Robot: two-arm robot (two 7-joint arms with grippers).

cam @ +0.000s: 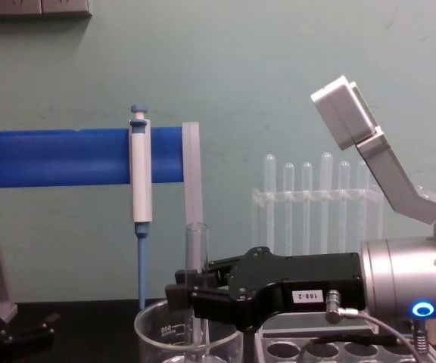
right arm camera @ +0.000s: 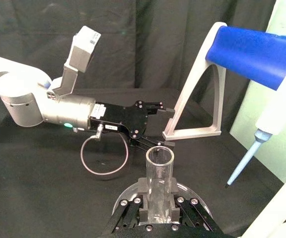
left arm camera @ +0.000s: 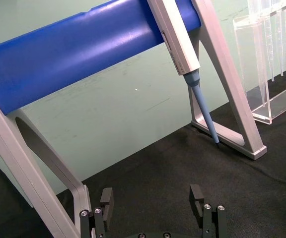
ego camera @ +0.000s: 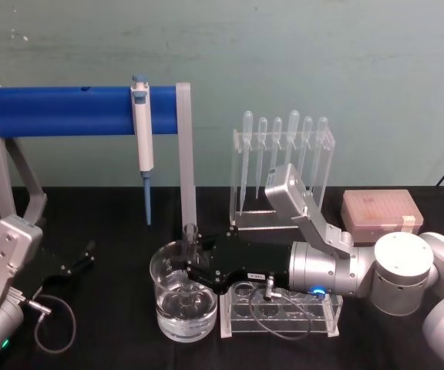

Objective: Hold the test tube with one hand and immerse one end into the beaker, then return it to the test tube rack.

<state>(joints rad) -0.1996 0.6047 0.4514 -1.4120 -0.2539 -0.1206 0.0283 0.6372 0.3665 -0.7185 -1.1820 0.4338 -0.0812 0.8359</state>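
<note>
1. Gripping the test tube (ego camera: 190, 245), the right gripper (ego camera: 189, 266) reaches in from the right; its fingers (right arm camera: 144, 187) are closed on the glass below the rim.
2. The tube stands upright, open end up, lower end down inside the beaker (ego camera: 182, 297). In the chest view the tube (cam: 196, 272) rises well above the beaker's rim (cam: 157, 318).
3. The beaker sits on the black table (ego camera: 106, 308), just beside the clear tube rack (ego camera: 280, 308). Whether the tube's end touches the bottom, I cannot tell.
4. The left gripper (ego camera: 79, 260) rests low at the left, well apart from the beaker, fingers (left arm camera: 107, 201) spread with nothing between them.
5. Behind: the blue bar stand (ego camera: 83, 110) with the pipettor (ego camera: 142, 139) hanging on it, and the pipette rack (ego camera: 284, 166).
</note>
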